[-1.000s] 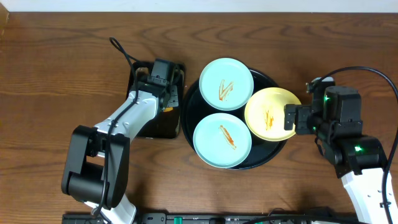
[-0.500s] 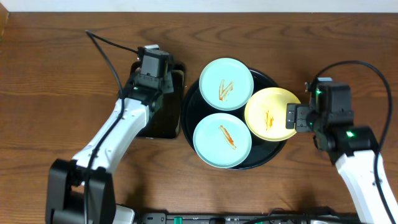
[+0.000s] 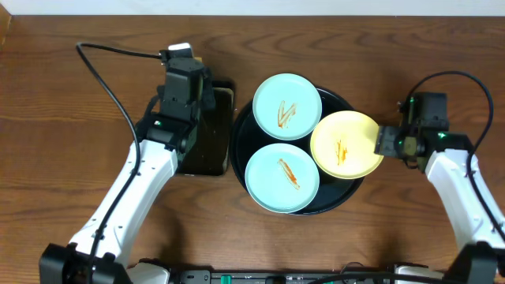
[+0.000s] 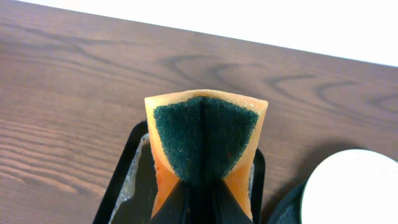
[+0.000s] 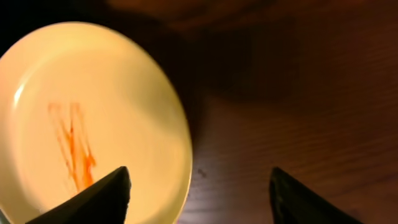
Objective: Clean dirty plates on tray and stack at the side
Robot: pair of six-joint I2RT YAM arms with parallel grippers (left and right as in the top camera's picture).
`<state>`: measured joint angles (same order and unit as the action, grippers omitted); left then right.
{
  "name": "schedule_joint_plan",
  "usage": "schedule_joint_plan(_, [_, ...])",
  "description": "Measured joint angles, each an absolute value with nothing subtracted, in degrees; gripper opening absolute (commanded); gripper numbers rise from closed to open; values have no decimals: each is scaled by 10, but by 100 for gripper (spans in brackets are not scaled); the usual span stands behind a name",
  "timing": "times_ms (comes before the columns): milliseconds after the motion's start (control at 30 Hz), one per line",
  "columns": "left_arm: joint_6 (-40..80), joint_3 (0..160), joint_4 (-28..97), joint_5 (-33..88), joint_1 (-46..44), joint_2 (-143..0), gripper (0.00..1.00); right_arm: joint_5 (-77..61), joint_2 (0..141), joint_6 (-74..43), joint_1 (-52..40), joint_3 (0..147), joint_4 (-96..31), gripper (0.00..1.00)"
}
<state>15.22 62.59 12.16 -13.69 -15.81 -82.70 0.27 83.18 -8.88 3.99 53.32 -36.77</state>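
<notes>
Three plates lie on the round black tray (image 3: 341, 199): a light blue one at the back (image 3: 286, 95), a light blue one at the front (image 3: 282, 178), and a pale yellow one (image 3: 346, 144) overhanging the right rim. All carry orange-brown streaks. My left gripper (image 3: 197, 99) hovers over the rectangular tray and is shut on an orange sponge with a dark green pad (image 4: 205, 143). My right gripper (image 3: 384, 143) is open, its fingers (image 5: 199, 190) straddling the yellow plate's (image 5: 81, 118) right edge without gripping it.
A small rectangular black tray (image 3: 207, 158) stands just left of the round tray; it also shows in the left wrist view (image 4: 121, 180). Brown wood tabletop (image 3: 71, 118) spreads to the left, right and front. A white wall edge runs along the back.
My left arm has swung up and left, lifting the sponge off the rectangular tray. My right wrist has lowered, its gripper still at the yellow plate's edge.
</notes>
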Motion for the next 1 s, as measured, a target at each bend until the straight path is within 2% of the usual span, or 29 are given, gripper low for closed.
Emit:
schedule_joint_plan(267, [152,626,124,-137,-158,-825,7,-64,889,-78,53,533,-340,62])
schedule_joint_plan(767, [152,626,121,-137,-158,-825,7,-77,929,-74,53,533,-327,52])
schedule_joint_plan(933, [152,626,121,-137,-158,-825,7,-77,932,-73,53,533,-326,47])
schedule_joint_plan(1000, [152,626,122,-137,-158,-825,7,-77,932,-71,53,533,-326,41])
